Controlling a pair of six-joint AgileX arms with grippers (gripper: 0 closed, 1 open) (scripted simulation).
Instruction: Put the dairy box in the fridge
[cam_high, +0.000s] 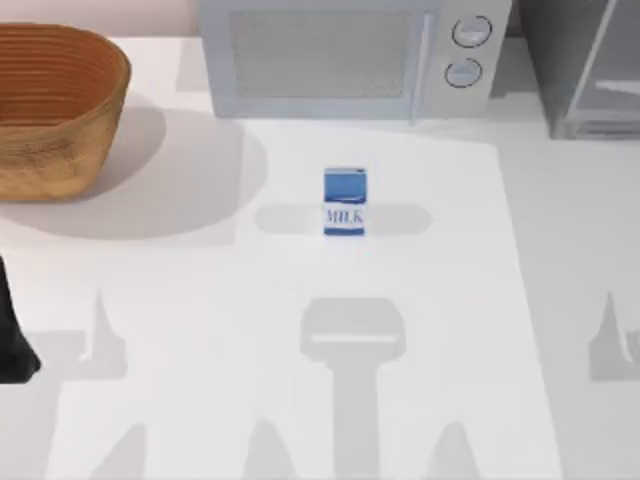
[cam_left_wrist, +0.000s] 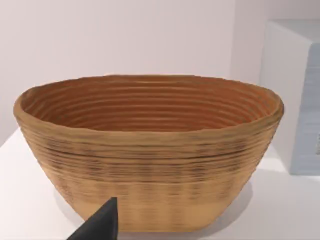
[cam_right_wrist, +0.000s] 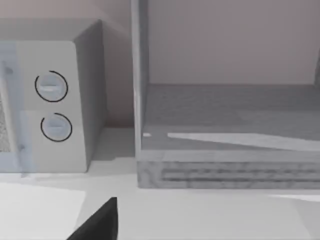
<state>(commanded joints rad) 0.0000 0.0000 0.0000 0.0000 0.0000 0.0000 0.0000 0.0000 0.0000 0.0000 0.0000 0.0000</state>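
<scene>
One small carton, the dairy box (cam_high: 344, 202), stands upright on the white tabletop (cam_high: 200, 300) near its middle, in front of the microwave (cam_high: 345, 55) and well apart from the fridge (cam_high: 585, 65) at the far right corner, so nothing of the task looks done yet. The left arm is parked at the tabletop's left edge, its wrist view facing the wicker basket (cam_left_wrist: 150, 150); a dark fingertip (cam_left_wrist: 100, 225) juts in there, and I cannot tell whether those fingers are apart or together. The right wrist view faces the fridge's cavity, which looks open, with the microwave's two dials beside it, and again one dark fingertip (cam_right_wrist: 100, 222) tells nothing of the spread. Risks, as I judge them: the carton is tall and narrow, so a finger brushing it on approach could tip it or shove it toward the microwave. A pinch too high or off-centre could let it swing or slip in transit. The fridge's raised sill and frame could catch the carton's base if it is carried low, and the microwave stands close enough to be mistaken for the goal.
</scene>
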